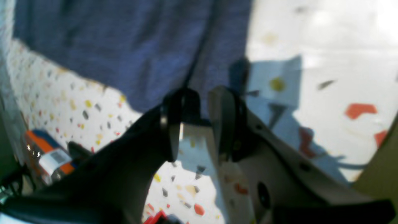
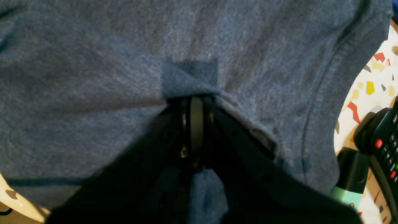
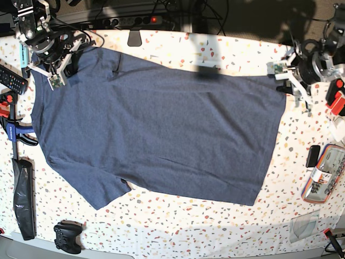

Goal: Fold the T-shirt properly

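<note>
The navy T-shirt (image 3: pixel 161 129) lies spread flat across the speckled table (image 3: pixel 178 221), plain side up. Its collar end is at the left of the base view and its hem at the right. My right gripper (image 2: pixel 192 102) is shut on a pinched fold of the T-shirt (image 2: pixel 93 93) near the collar, seen at the top left of the base view (image 3: pixel 58 69). My left gripper (image 1: pixel 196 124) stands open just short of the T-shirt's (image 1: pixel 124 46) hem corner, with bare table showing between its fingers. In the base view the left gripper (image 3: pixel 281 73) sits at the shirt's upper right corner.
A black remote (image 2: pixel 382 146) and a black-capped marker (image 2: pixel 348 180) lie beside the right gripper. A red and blue clamp (image 3: pixel 11 116), a black pouch (image 3: pixel 24 199) and a game controller (image 3: pixel 67 236) line the left edge. An orange case (image 3: pixel 323 181) lies at the right.
</note>
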